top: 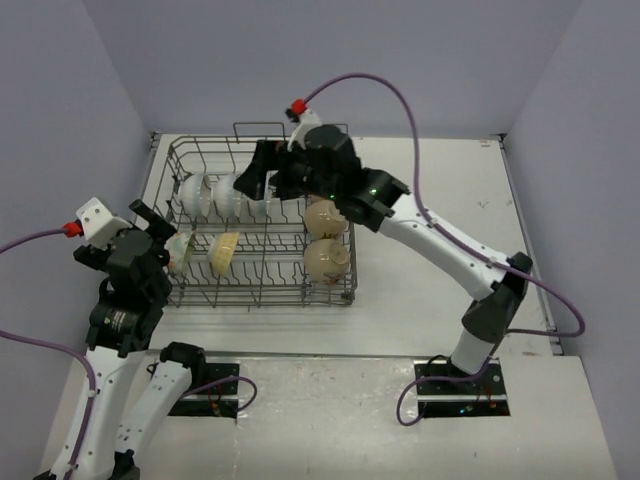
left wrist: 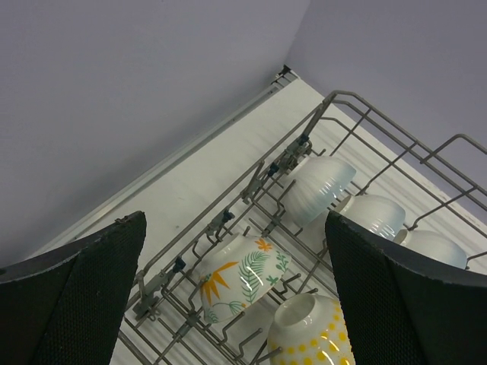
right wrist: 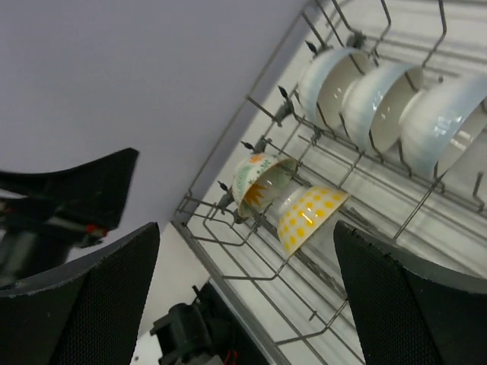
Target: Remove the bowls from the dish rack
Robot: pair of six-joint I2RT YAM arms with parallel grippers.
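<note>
The grey wire dish rack (top: 252,300) stands on the left half of the table. Its back row holds white bowls (top: 192,195) (left wrist: 319,186) (right wrist: 384,99). The front row holds a leaf-painted bowl (top: 180,250) (left wrist: 240,277) (right wrist: 259,186) and a yellow-dotted bowl (top: 226,252) (left wrist: 308,334) (right wrist: 308,217). Two beige bowls (top: 323,216) sit at the right end. My left gripper (top: 160,250) (left wrist: 236,251) is open at the rack's left side, well above the leaf-painted bowl. My right gripper (top: 255,180) (right wrist: 247,228) hangs open over the back row, holding nothing.
White tabletop (top: 440,250) stretches right of the rack. Purple walls close in on the left, back and right. Purple cables (top: 400,100) loop above the right arm. The left arm (right wrist: 76,198) shows beyond the rack in the right wrist view.
</note>
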